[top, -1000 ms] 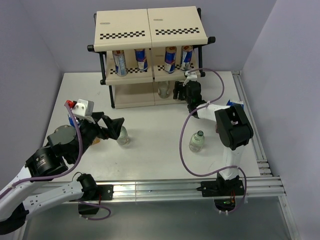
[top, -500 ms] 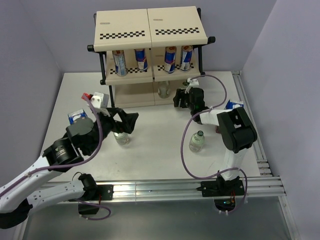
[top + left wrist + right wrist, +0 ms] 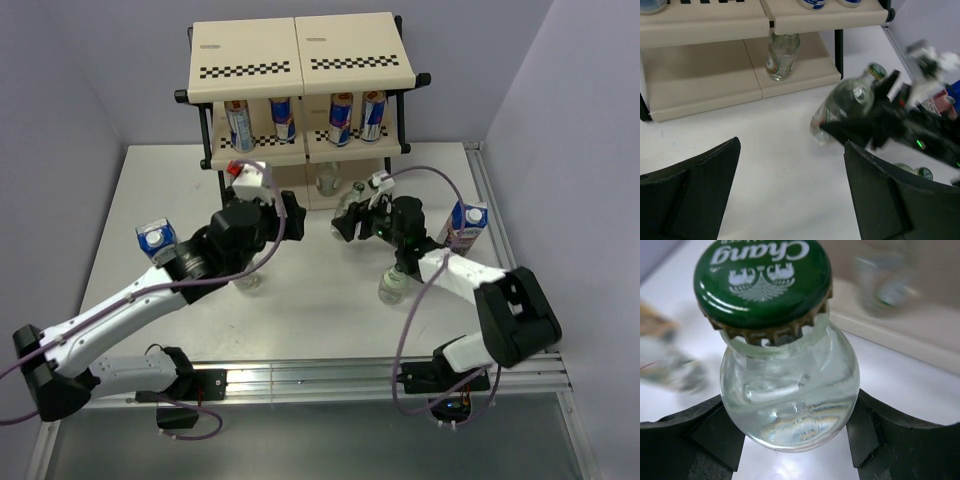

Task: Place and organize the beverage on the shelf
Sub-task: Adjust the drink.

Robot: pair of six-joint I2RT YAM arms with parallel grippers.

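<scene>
The shelf (image 3: 300, 60) stands at the back. Its middle tier holds four cans (image 3: 283, 118), and its bottom tier holds one green-capped bottle (image 3: 325, 182), also seen in the left wrist view (image 3: 782, 52). My right gripper (image 3: 348, 222) is shut on a clear bottle (image 3: 353, 200) in front of the bottom tier; the bottle fills the right wrist view (image 3: 790, 385) between the fingers (image 3: 690, 437). My left gripper (image 3: 288, 218) is open and empty just left of it; its view (image 3: 792, 195) shows the held bottle (image 3: 845, 102) ahead.
Two more bottles stand on the table, one (image 3: 393, 285) under the right arm and one (image 3: 246, 282) partly hidden under the left arm. A blue-topped carton (image 3: 155, 238) stands at the left and a purple carton (image 3: 465, 222) at the right.
My left arm swung from the table's left bottle toward the shelf front, still open and empty. My right gripper drew back from the bottom tier, leftward and nearer, holding the bottle.
</scene>
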